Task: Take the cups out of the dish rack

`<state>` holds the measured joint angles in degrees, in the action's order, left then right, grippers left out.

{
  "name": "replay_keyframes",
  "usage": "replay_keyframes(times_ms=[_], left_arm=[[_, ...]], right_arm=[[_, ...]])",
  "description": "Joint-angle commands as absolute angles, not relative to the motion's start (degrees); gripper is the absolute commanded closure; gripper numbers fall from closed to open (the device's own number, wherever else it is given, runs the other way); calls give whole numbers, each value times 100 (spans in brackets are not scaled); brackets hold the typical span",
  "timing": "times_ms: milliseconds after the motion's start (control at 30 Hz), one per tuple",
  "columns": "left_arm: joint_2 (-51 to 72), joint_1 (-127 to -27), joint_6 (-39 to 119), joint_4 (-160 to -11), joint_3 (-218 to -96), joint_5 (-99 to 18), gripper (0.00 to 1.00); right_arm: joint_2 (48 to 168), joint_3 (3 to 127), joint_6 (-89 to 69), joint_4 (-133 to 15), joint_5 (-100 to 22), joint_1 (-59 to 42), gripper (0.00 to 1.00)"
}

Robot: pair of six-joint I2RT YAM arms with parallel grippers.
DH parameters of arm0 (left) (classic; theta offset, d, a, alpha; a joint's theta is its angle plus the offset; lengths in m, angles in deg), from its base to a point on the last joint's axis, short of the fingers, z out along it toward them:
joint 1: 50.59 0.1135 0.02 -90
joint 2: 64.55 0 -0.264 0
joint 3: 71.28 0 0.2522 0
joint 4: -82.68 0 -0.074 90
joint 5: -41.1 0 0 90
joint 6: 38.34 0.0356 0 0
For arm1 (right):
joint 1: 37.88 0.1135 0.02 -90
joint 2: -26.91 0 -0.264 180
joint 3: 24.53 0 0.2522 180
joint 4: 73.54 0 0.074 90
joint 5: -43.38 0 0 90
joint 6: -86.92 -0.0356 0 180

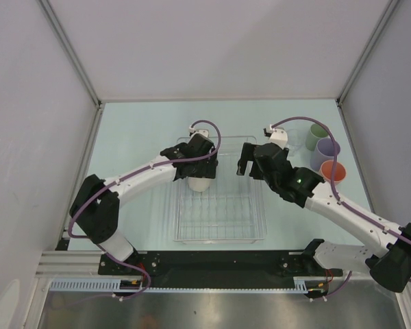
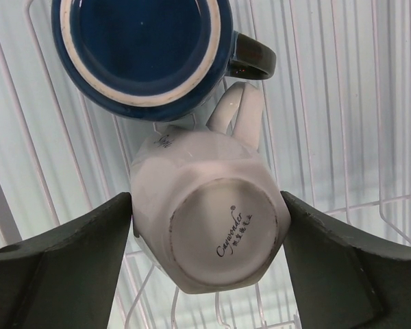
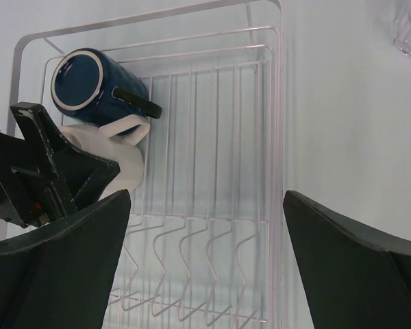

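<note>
The clear dish rack (image 1: 250,219) lies in the middle of the table. My left gripper (image 1: 194,159) is open around the upside-down cream-white mug (image 1: 199,182) in the rack's far left part; in the left wrist view both fingers (image 2: 89,253) touch the mug's sides (image 2: 212,226). The dark blue mug (image 2: 140,48) lies on its side just beyond it, also in the right wrist view (image 3: 89,82). My right gripper (image 1: 246,166) is open and empty above the rack's right wires (image 3: 212,205). Sage green (image 1: 318,136), lavender (image 1: 327,152) and salmon-orange (image 1: 333,171) tumblers stand on the table at right.
A clear glass (image 3: 409,27) stands on the table right of the rack. Grey walls close in the table on the left, back and right. The arm bases and a black rail (image 1: 219,260) run along the near edge.
</note>
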<state>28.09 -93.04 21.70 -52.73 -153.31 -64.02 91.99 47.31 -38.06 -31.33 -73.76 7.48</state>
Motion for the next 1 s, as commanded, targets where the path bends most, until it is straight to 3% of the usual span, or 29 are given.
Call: replay_keyframes(times_ms=[0, 533, 967], left_arm=[[2652, -9321, 2186, -4717, -15421, -6876, 12], [2475, -9321, 2248, -4708, -15658, -6842, 9], [2993, -9313, 2292, -4866, -15658, -6631, 16]], right_arm=[[9037, 4715, -3920, -3289, -7361, 729, 0], [9019, 4662, -3981, -3297, -7334, 738, 0], [8940, 4566, -3973, -3280, -7369, 738, 0]])
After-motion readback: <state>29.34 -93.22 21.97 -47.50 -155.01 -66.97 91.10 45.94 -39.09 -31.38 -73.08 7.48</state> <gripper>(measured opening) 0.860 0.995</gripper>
